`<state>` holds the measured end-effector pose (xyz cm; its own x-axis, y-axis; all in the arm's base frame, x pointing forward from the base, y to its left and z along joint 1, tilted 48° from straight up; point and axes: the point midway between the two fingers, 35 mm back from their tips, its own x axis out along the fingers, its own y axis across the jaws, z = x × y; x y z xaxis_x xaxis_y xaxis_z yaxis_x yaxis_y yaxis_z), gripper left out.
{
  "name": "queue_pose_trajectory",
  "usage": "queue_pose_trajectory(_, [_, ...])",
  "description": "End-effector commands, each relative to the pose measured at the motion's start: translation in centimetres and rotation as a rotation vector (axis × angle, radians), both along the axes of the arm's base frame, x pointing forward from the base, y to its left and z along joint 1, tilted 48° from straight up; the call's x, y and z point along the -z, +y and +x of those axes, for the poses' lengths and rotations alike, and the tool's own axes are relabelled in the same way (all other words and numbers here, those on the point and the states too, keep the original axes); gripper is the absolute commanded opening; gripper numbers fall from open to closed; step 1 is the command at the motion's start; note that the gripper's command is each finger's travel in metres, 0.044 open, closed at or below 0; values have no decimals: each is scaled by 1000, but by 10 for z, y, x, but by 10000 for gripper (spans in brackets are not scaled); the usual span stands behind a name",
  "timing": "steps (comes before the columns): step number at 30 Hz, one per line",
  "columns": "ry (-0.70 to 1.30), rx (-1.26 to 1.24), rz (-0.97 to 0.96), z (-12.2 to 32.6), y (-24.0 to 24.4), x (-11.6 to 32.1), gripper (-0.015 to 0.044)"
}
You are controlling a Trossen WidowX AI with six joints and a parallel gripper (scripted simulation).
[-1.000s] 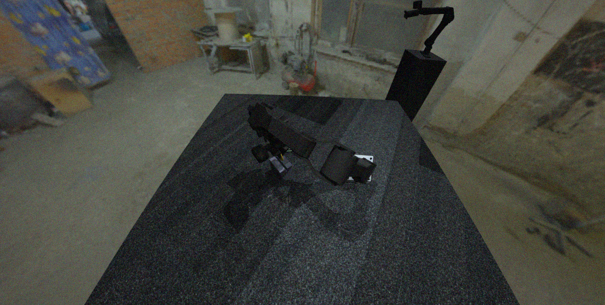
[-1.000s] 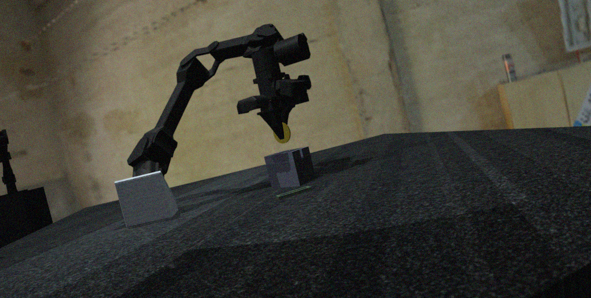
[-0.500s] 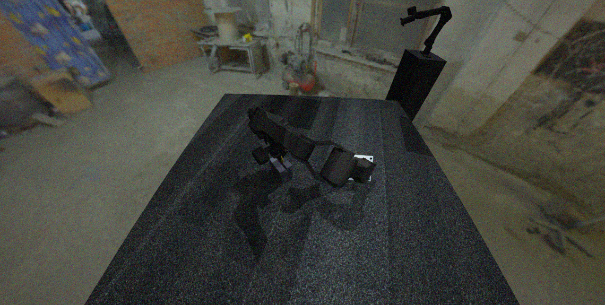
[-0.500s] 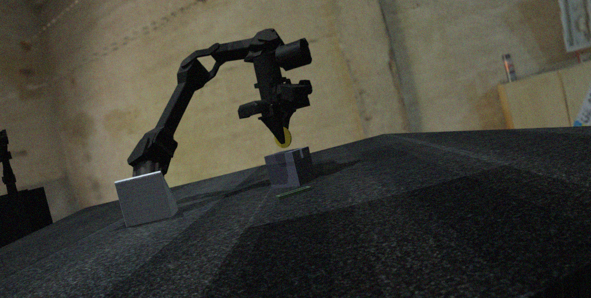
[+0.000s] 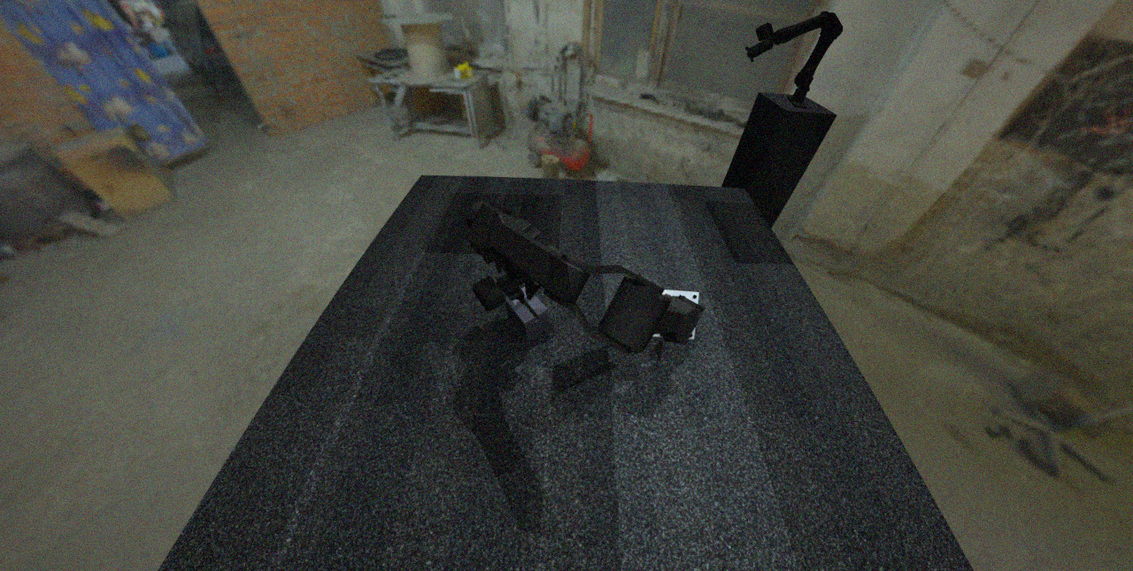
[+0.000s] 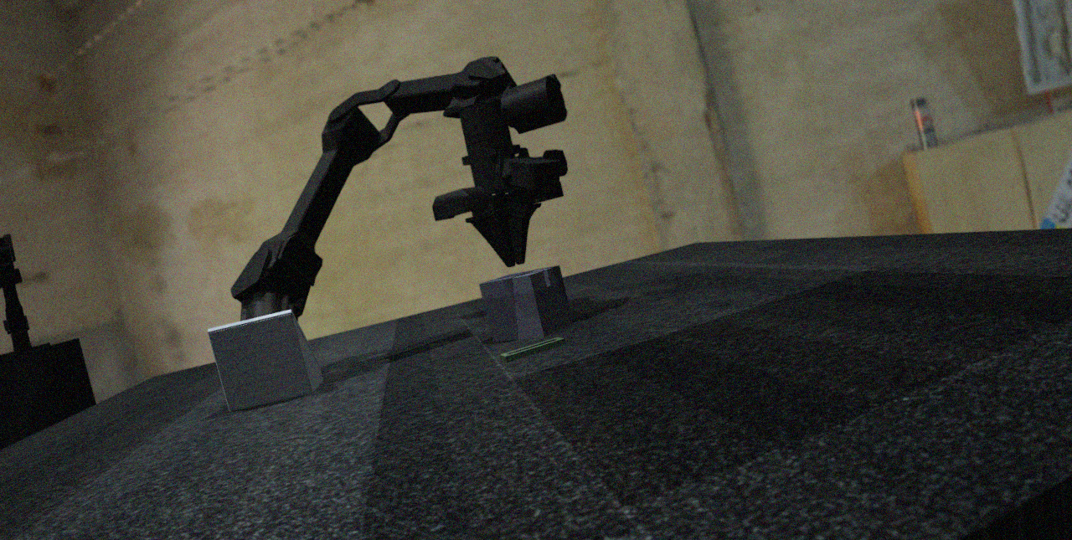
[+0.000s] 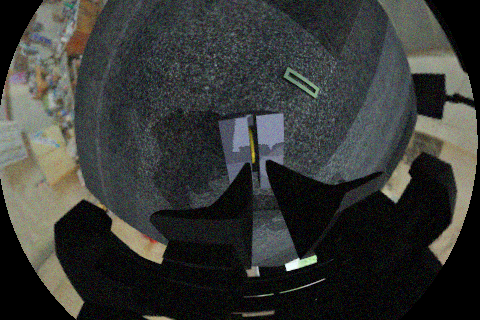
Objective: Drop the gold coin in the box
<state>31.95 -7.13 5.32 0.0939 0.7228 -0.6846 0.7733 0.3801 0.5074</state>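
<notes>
The grey box (image 5: pixel 532 321) (image 6: pixel 500 311) (image 7: pixel 272 127) stands below my gripper, its dark slot running between two lid halves. The gold coin (image 7: pixel 252 147) shows in the wrist view as a thin yellow strip within the slot line. How deep it sits is unclear; none of it shows above the lid in the exterior view. My gripper (image 6: pixel 514 264) (image 7: pixel 257 165) is slightly open and points down just above the lid, with a narrow gap between its fingertips and no coin there. The green holder (image 6: pixel 533 350) (image 7: pixel 287 73) lies empty beside the box.
A pale block with a white top (image 6: pixel 262 360) stands by the arm's base. Another dark arm stands on a black pedestal (image 5: pixel 777 151) beyond the table's far right edge. Dark arm shadows cross the table top (image 5: pixel 673 472).
</notes>
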Motion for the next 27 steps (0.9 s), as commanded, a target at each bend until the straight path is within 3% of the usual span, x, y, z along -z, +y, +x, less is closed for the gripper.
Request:
queue_pose_trajectory(1, [-1,0,-1,0,0,0,157])
queue_pose_trajectory(10, [-1,0,-1,0,0,0,161])
queue_pose_trajectory(21, [2,0,1,-4,-24,-23,440])
queue_pose_trajectory(27, [4,0,7,-9,-42,-43,440])
